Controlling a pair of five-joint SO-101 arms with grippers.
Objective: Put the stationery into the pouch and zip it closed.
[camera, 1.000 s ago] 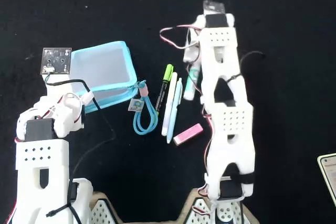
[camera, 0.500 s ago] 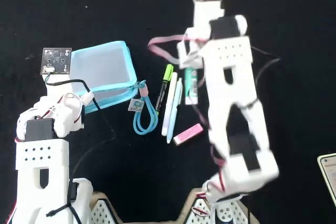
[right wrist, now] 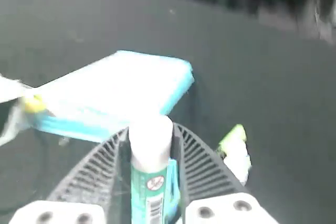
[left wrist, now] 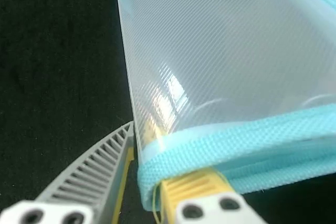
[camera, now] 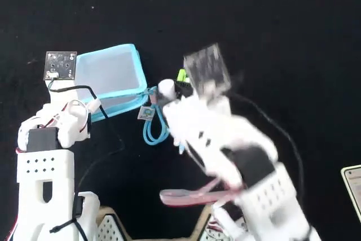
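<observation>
Right hand (right wrist: 150, 129) swung toward pouch (camera: 110, 80) — gripping glue stick (right wrist: 151, 153), left hand (left wrist: 152, 156) pinching pouch edge — highlighter (camera: 181, 75) alongside

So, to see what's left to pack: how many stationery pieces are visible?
2 clearly: a teal-white tube in the right gripper, a green highlighter by the right arm, which may hide more.

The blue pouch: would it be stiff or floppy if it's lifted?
Probably floppy: the pouch has thin translucent walls and woven fabric edging. Likely light too, since the left claw pinches just one corner.
</observation>
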